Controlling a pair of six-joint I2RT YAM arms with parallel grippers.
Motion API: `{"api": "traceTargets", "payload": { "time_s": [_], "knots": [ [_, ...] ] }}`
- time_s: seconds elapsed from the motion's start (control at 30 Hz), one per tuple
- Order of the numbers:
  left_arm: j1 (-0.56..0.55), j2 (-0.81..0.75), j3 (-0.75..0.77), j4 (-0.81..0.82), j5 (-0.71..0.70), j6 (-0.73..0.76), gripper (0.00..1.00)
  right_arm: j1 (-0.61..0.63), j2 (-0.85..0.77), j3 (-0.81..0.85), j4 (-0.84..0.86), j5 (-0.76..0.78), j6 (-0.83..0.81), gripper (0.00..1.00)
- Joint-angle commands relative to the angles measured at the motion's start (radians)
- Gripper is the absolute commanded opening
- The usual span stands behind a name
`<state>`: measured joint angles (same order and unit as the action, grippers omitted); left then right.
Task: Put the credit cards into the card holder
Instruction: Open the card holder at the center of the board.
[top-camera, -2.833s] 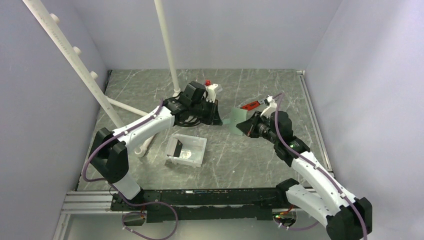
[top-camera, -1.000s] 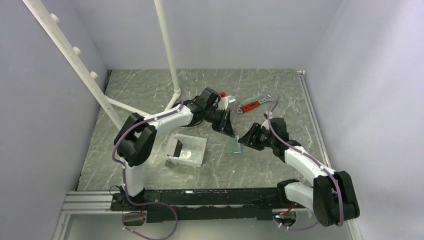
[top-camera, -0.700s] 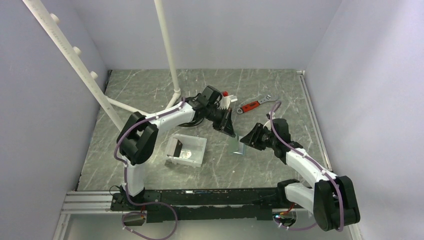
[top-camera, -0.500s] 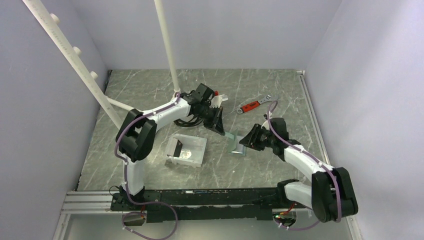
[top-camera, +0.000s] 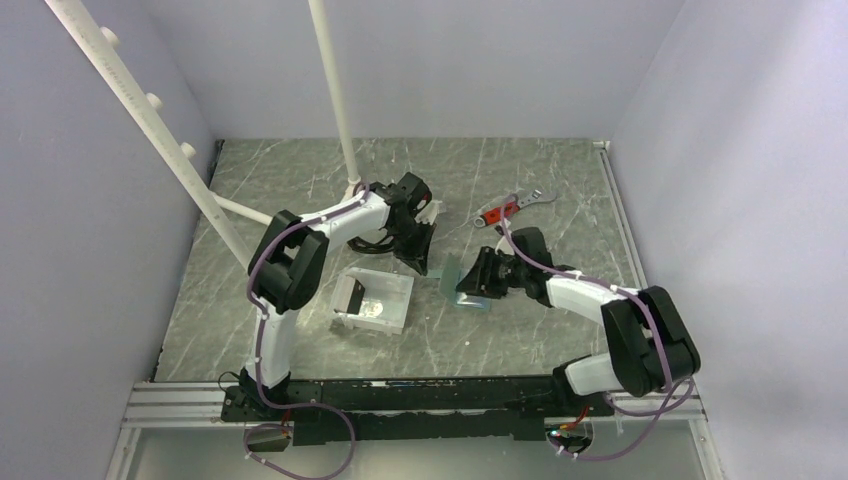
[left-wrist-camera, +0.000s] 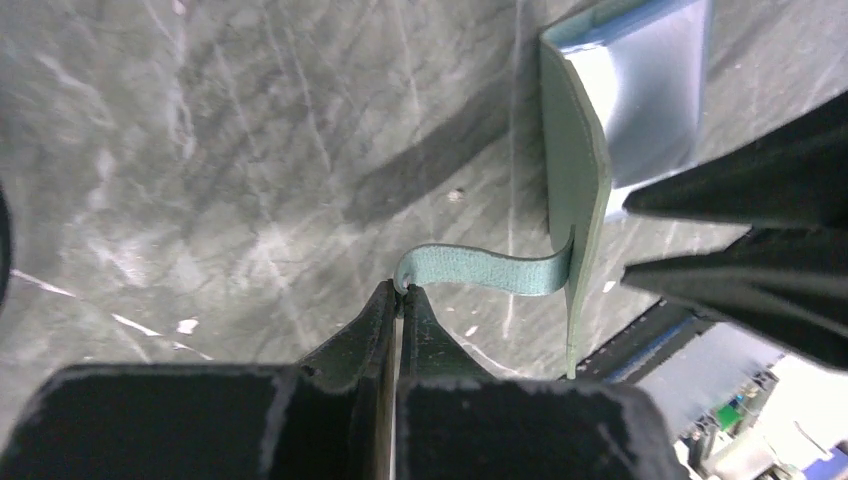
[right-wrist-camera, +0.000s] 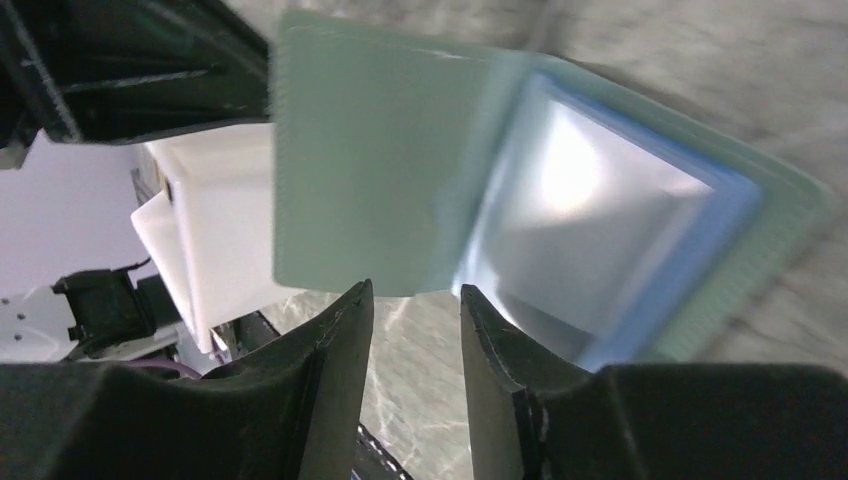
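Card holder (top-camera: 466, 292) on table (top-camera: 300, 180), centre; tray (top-camera: 405, 300) left of it; wrench (top-camera: 503, 209) behind it, well apart.

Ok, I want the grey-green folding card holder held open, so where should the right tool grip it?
The free edge of its lifted flap, coming from the side opposite the thin strap tab. The left tool pinches that tab, and the flap stands off the translucent blue pockets, just before the open right tool.
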<state>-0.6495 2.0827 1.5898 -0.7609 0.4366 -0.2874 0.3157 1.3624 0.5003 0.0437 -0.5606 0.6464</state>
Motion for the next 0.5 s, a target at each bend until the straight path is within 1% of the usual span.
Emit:
{"api": "traceTargets", "payload": {
  "time_s": [0.0, 0.07, 0.1, 0.17, 0.2, 0.27, 0.3, 0.37, 0.47],
  "knots": [
    [-0.003, -0.02, 0.048, -0.029, -0.076, 0.056, 0.03, 0.064, 0.046, 0.067, 0.154, -0.027, 0.014, 0.4],
    [-0.005, -0.026, 0.05, -0.026, -0.043, 0.051, 0.12, 0.074, 0.094, 0.073, 0.209, -0.029, 0.041, 0.4],
    [-0.005, -0.038, 0.047, -0.022, -0.032, 0.051, 0.18, 0.074, 0.124, 0.08, 0.224, -0.029, 0.048, 0.38],
    [-0.005, -0.077, 0.033, -0.013, -0.048, 0.061, 0.29, 0.075, 0.188, 0.098, 0.241, -0.03, 0.058, 0.32],
    [-0.005, -0.115, 0.022, -0.003, -0.061, 0.069, 0.37, 0.074, 0.217, 0.1, 0.258, -0.04, 0.067, 0.28],
    [-0.005, -0.177, 0.002, 0.021, -0.073, 0.082, 0.46, 0.075, 0.267, 0.086, 0.324, -0.064, 0.098, 0.23],
    [-0.006, -0.208, -0.013, 0.043, -0.066, 0.083, 0.49, 0.078, 0.285, 0.081, 0.349, -0.07, 0.106, 0.21],
    [-0.009, -0.271, -0.063, 0.11, -0.035, 0.078, 0.53, 0.079, 0.311, 0.086, 0.344, -0.074, 0.106, 0.19],
    [-0.024, -0.326, -0.139, 0.231, 0.04, 0.05, 0.55, 0.079, 0.297, 0.072, 0.325, -0.05, 0.103, 0.2]
  ]
}}
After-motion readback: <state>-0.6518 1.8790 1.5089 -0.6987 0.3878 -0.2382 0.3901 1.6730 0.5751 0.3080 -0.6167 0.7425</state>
